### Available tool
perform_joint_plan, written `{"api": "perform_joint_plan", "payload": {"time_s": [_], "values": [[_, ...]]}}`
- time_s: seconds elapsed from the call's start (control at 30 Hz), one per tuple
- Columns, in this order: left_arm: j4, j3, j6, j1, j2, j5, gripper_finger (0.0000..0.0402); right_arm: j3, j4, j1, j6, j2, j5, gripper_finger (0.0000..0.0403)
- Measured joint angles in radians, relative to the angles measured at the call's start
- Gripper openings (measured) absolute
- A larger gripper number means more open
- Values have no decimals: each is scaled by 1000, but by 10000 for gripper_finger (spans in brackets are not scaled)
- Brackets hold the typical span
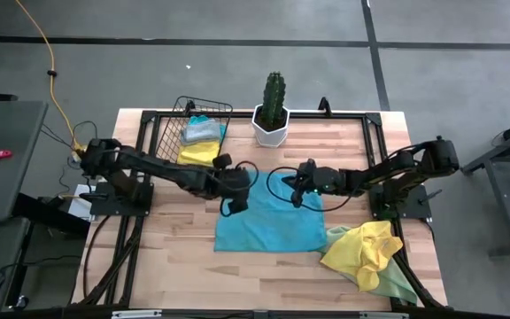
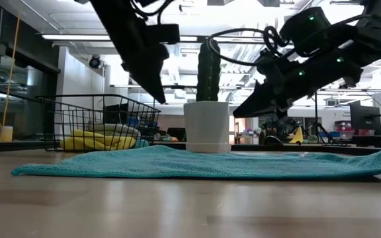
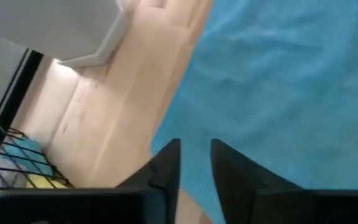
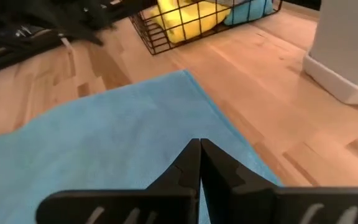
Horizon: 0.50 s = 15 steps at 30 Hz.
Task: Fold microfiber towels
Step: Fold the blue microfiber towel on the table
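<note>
Turquoise microfiber towel (image 1: pixel 268 223) spread flat on the wooden table (image 1: pixel 171 257), with both arms poised over its far edge. The left gripper (image 1: pixel 236 206) hangs above the towel's far left corner, fingers (image 3: pixel 166 165) parted by a narrow gap and holding nothing; the cloth lies below and to its inner side. The right gripper (image 1: pixel 297 200) hangs above the far right part of the same edge, its 2 fingers (image 4: pixel 191 165) pressed together and empty; in the low view both sets of tips are clear of the cloth. The towel's long axis runs from one gripper to the other, so each arm is nearest its own far corner, and a fold toward the near edge would likely start with a pinch at those 2 corners. A crumpled heap of yellow and pale green towels (image 1: pixel 367 254) lies beyond the right gripper, near the table's front right corner. The wire basket (image 1: pixel 200 124) with folded towels stands behind the left gripper, beside a potted cactus (image 1: pixel 274 108).
</note>
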Motion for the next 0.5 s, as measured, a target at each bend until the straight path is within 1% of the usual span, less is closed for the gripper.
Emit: {"api": "perform_joint_plan", "payload": {"time_s": [0.1,0.13,0.2,0.27,0.33,0.4,0.47,0.5], "values": [[-5,-12,0,-40,-1,-10,18,10,-3,0,-26,13,0,0],[3,-24,-10,-61,-7,-16,9,10,12,0,-25,21,0,0],[25,-64,-26,-114,-35,-43,10,10,11,1,-19,30,-1,0],[114,-109,-42,-177,-51,-73,6,10,33,6,-5,48,-1,0],[157,-181,-69,-237,-80,-79,2,10,65,8,0,65,-1,0],[269,-238,-104,-288,-97,-87,2,13,84,9,0,77,-12,0],[293,-302,-149,-331,-141,-124,1,33,91,9,-1,98,-30,0],[333,-324,-169,-353,-149,-135,1,37,91,9,-2,98,-31,0]]}}
